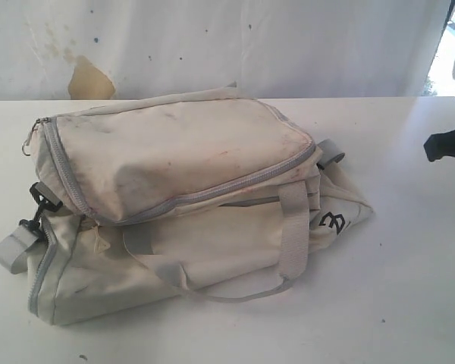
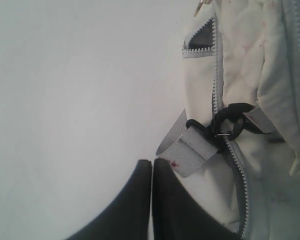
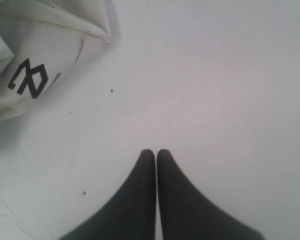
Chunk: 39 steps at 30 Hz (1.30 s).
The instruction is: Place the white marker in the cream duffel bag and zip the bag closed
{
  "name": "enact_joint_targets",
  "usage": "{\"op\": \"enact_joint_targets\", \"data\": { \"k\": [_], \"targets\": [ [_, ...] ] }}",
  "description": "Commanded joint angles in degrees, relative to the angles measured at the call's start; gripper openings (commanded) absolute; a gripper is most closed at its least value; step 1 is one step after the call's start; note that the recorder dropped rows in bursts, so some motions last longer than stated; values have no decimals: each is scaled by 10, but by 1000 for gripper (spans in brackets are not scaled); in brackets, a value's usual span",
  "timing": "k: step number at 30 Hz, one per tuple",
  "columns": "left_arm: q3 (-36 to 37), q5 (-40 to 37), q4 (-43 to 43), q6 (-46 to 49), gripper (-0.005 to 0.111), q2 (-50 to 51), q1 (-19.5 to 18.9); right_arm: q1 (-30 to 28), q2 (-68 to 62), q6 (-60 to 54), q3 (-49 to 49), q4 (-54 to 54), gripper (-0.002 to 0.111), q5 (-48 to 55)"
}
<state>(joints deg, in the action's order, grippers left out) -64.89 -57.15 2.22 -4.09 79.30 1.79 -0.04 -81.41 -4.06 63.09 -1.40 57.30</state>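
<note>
The cream duffel bag (image 1: 174, 159) lies on the white table (image 1: 409, 303) with its top flap down and the grey zipper (image 1: 212, 189) run along the flap's edge. The white marker is out of view. My left gripper (image 2: 152, 162) is shut and empty, just off the bag's end (image 2: 240, 60), next to a grey webbing strap (image 2: 187, 147) and a black clip (image 2: 227, 122). A small gap (image 2: 202, 36) in that end's zipper shows dark lining. Above bare table my right gripper (image 3: 156, 152) is shut and empty, apart from the end with the black logo (image 3: 27, 77).
A black part of the right arm (image 1: 449, 144) shows at the right edge of the exterior view. Behind the table stands a white wall with a brownish patch (image 1: 89, 80). A grey carry handle (image 1: 243, 292) lies in front of the bag.
</note>
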Motion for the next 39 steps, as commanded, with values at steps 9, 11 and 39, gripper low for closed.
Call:
{"op": "enact_joint_targets", "data": {
  "k": [9,11,39],
  "targets": [
    [40,13,13,1,0,-188,1,-6,136,-9,-26,-2,0,-1],
    [62,14,13,1,0,-241,1,-6,178,-9,-41,1,0,-1],
    [106,-7,35,5,0,-793,1,-6,781,-37,-171,29,0,53]
  ]
}}
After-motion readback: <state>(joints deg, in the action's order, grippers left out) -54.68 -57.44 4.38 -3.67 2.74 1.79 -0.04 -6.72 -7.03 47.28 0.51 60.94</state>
